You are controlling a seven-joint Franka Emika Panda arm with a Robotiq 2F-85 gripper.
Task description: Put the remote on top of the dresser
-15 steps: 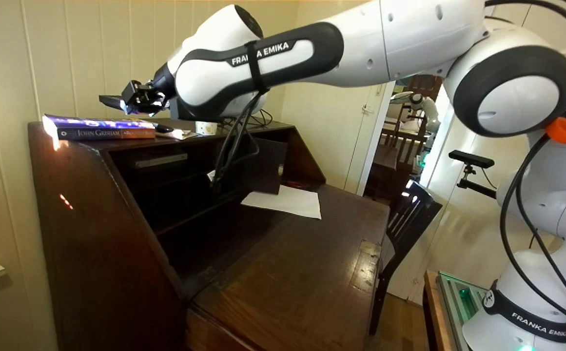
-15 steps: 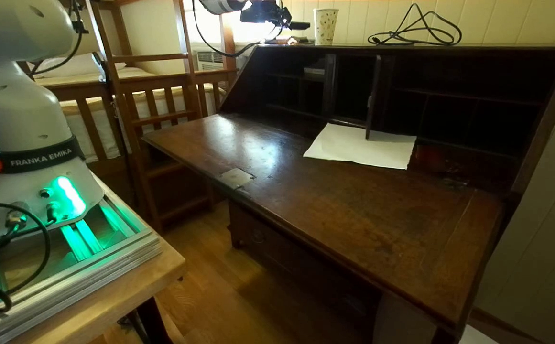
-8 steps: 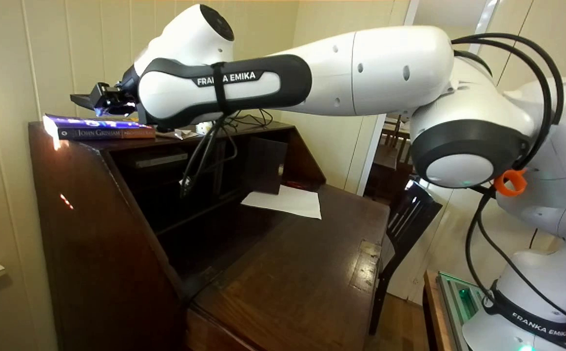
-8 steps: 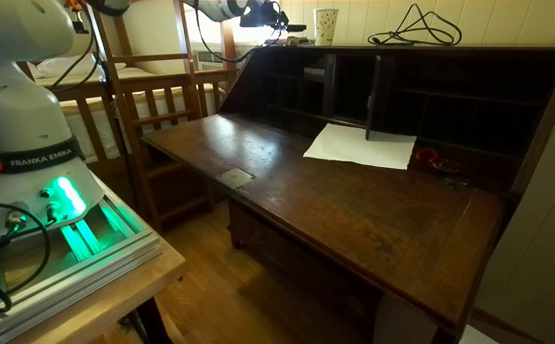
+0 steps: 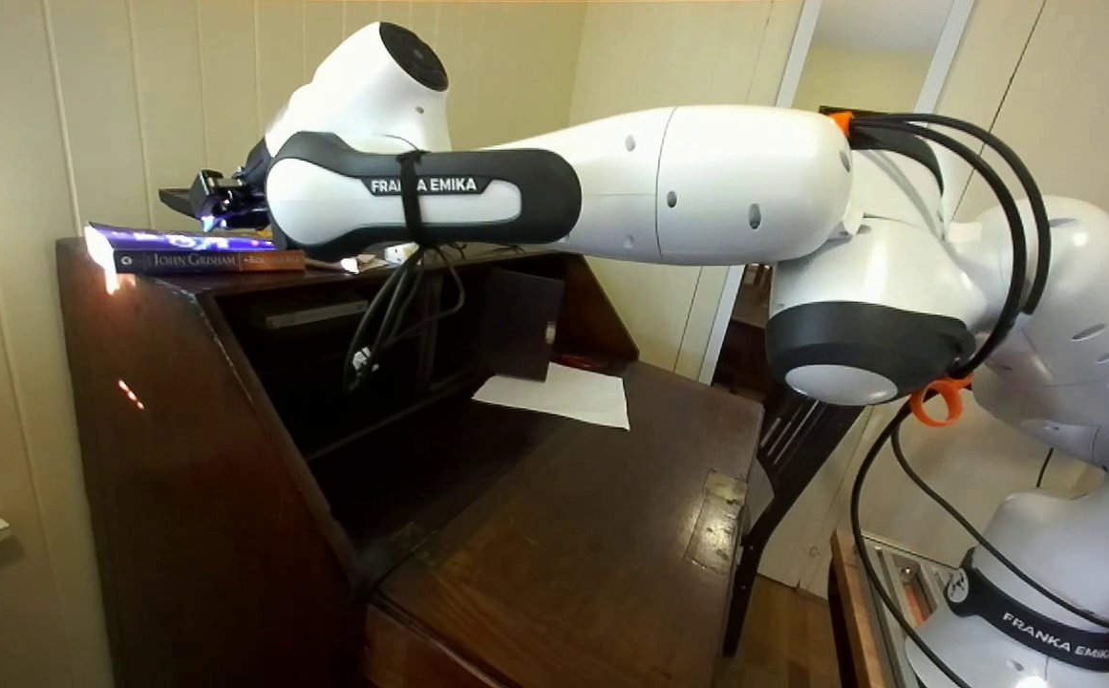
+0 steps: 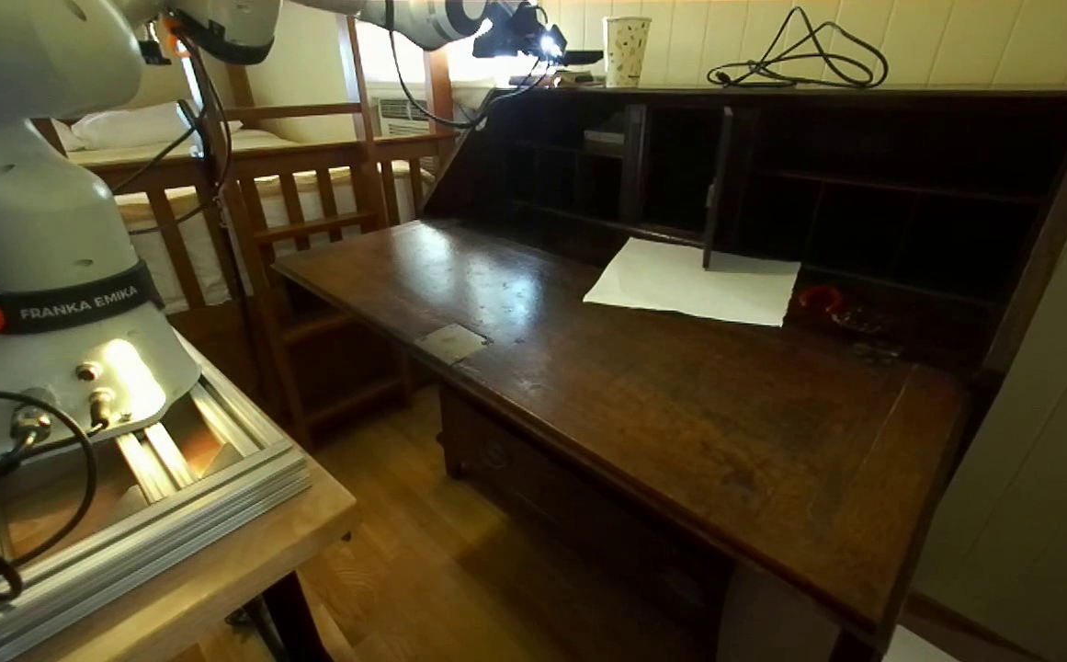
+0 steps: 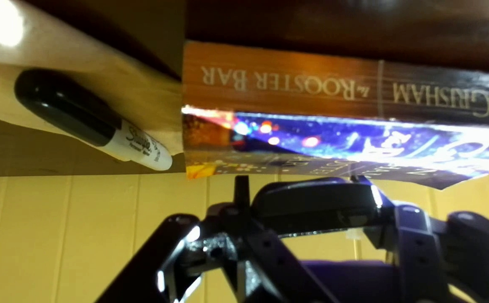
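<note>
The dresser is a dark reddish-brown slant-front desk in both exterior views (image 5: pixel 191 430) (image 6: pixel 680 405), its front panel folded down and its narrow flat top (image 6: pixel 956 90) at the back. The remote is a dark slim bar; it shows in the wrist view (image 7: pixel 316 206) and in both exterior views (image 5: pixel 174 199) (image 6: pixel 581 57). My gripper (image 7: pixel 301 187) is shut on the remote, one finger at each end of what shows. In an exterior view the gripper (image 5: pixel 215 199) holds it level, a little above a book near one end of the dresser top.
The John Grisham book (image 5: pixel 201 261) lies on the dresser top. A black-capped marker (image 7: pixel 88 113) lies beside it. A paper cup (image 6: pixel 626 52) and a coiled black cable (image 6: pixel 790 69) stand farther along. White paper (image 6: pixel 694 285) and a red ring (image 6: pixel 820 299) lie on the fold-down panel.
The gripper with the remote has moved slightly along the dresser top, still above the book. The arm's elbow has dropped. The base light turned from green to white.
</note>
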